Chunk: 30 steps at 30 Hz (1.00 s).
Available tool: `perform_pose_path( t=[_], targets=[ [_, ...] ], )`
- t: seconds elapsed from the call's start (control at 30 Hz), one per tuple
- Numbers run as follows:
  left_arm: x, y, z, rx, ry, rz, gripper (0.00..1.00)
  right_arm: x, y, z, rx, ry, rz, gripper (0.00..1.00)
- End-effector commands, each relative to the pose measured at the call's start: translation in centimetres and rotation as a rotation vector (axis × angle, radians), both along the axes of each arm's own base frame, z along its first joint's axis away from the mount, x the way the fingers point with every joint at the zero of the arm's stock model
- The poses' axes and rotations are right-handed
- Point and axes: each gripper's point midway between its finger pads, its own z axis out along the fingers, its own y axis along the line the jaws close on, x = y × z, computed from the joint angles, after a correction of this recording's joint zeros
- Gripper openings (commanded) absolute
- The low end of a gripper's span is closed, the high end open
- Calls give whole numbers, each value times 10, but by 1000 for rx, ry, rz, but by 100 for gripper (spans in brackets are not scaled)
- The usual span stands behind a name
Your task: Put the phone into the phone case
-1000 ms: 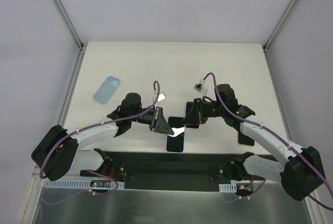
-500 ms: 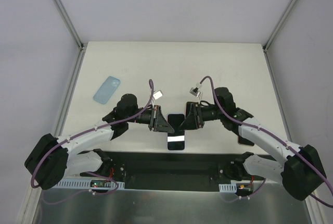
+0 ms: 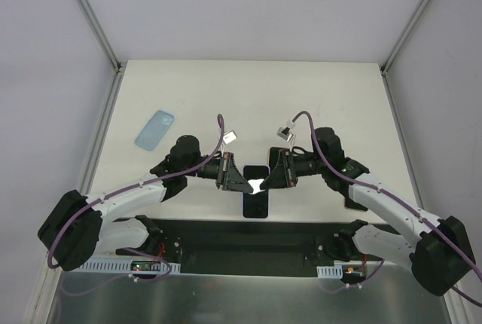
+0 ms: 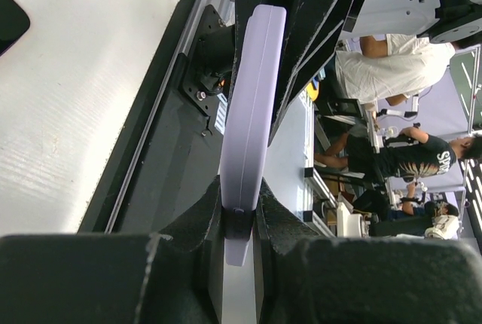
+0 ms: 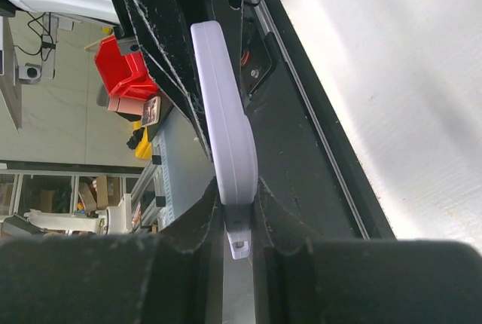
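The phone (image 3: 256, 191) hangs dark screen up over the table's near edge, caught between the two arms. My left gripper (image 3: 242, 183) is shut on its left side and my right gripper (image 3: 269, 180) on its right side. In the left wrist view a thick lavender edge (image 4: 252, 98) runs up out of my left gripper (image 4: 241, 218). The right wrist view shows the same lavender edge (image 5: 226, 113) clamped in my right gripper (image 5: 239, 215). I cannot tell whether this lavender rim is the phone case. A light blue case-like shell (image 3: 154, 129) lies flat at the far left.
Another handset (image 3: 352, 202) lies partly under the right forearm. The black base strip (image 3: 248, 237) runs just below the held phone. A dark device (image 4: 9, 22) lies on the white table in the left wrist view.
The right gripper moved slightly, opened briefly and shut on the phone's right side. The left gripper kept its hold, and the phone levelled out between the two.
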Motion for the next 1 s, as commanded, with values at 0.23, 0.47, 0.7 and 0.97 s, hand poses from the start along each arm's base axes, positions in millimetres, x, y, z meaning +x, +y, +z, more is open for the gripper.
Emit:
perform_pose_path(
  t=[0.23, 0.47, 0.7, 0.97],
  targets=[
    [31, -5, -14, 68, -3, 143, 0, -8, 0, 28, 38, -50, 24, 41],
    [40, -6, -11, 89, -13, 179, 0, -15, -8, 0, -15, 0, 26, 20],
    [50, -6, -8, 120, -21, 223, 0, -9, -16, -13, -58, 14, -35, 31],
    [112, 28, -33, 304, 30, 398, 0, 24, -75, -44, -444, -31, -424, 91]
  ],
)
